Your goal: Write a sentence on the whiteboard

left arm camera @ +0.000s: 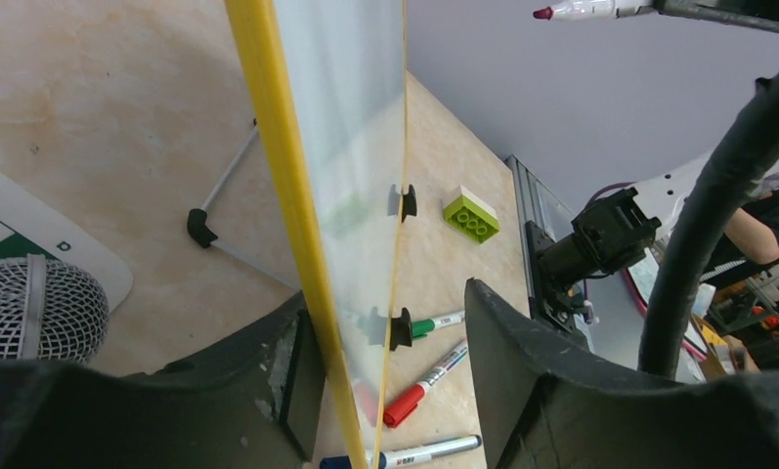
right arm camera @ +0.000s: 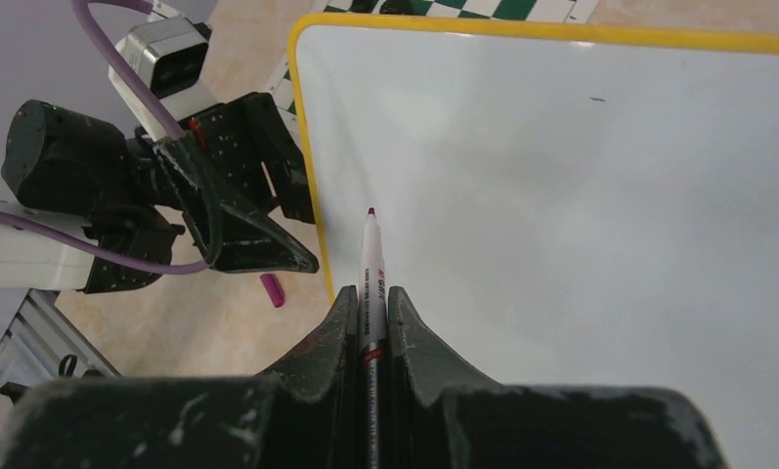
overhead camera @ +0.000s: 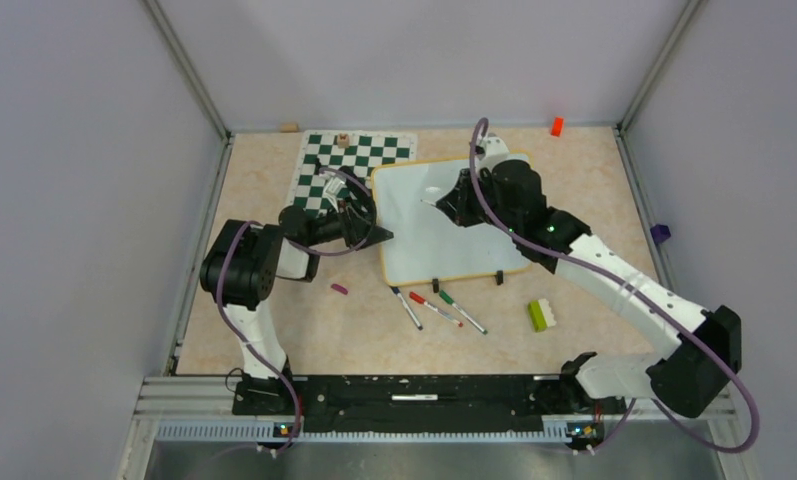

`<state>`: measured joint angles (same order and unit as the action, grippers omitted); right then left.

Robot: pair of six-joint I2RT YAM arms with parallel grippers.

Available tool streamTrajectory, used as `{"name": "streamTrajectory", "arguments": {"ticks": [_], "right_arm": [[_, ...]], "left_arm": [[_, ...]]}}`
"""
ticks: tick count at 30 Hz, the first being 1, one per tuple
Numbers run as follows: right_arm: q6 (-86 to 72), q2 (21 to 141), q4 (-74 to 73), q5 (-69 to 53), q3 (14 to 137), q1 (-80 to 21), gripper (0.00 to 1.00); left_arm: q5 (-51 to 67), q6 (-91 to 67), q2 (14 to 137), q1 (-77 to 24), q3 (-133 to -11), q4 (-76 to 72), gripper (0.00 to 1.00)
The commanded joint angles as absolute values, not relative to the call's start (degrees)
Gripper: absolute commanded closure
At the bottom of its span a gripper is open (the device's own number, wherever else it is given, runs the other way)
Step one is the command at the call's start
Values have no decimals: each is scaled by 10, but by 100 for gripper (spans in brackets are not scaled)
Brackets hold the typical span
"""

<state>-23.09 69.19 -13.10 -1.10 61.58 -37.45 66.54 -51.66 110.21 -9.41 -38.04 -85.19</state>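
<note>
The whiteboard (overhead camera: 444, 235) lies in the middle of the table, white with a yellow rim and two black clips on its near edge. No writing shows on it in any view; the sentence is not visible. My right gripper (overhead camera: 442, 206) hangs over the board's left part, shut on a white marker (right arm camera: 371, 264) whose purple tip (right arm camera: 370, 211) points at the board (right arm camera: 581, 195). My left gripper (overhead camera: 376, 233) is open, its jaws set wide on either side of the board's left rim (left arm camera: 285, 195). The marker tip also shows in the left wrist view (left arm camera: 543, 13).
Three capped markers, blue (overhead camera: 407, 308), red (overhead camera: 434, 309) and green (overhead camera: 462, 312), lie in front of the board. A purple cap (overhead camera: 339, 289) lies left of them and a green brick (overhead camera: 541, 315) to the right. The chess mat (overhead camera: 349, 165) lies behind the left gripper. An orange block (overhead camera: 556, 126) sits by the back wall.
</note>
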Motion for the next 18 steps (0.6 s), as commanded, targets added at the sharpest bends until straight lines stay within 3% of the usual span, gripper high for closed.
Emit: {"name": "streamTrajectory", "arguments": {"ticks": [1,6,14,16,18], "right_arm": [[-215,747,-101,-3,699,-400,100],[-209,787,-96,15,745,-418,100],[-209,822,-90,21,779,-429,100],[-206,826,-90,26,782,-432,100],[-202,828,-91,38,783,-436,100]], "left_arm": [[672,-501,1093,-91,-390,-871,48],[673,-493,1093,-90,-393,-854,78],[686,-515,1114,-89,-412,-865,89],[687,-524,1120,-87,-416,-872,98],[686,-531,1127,-83,-419,-877,100]]}}
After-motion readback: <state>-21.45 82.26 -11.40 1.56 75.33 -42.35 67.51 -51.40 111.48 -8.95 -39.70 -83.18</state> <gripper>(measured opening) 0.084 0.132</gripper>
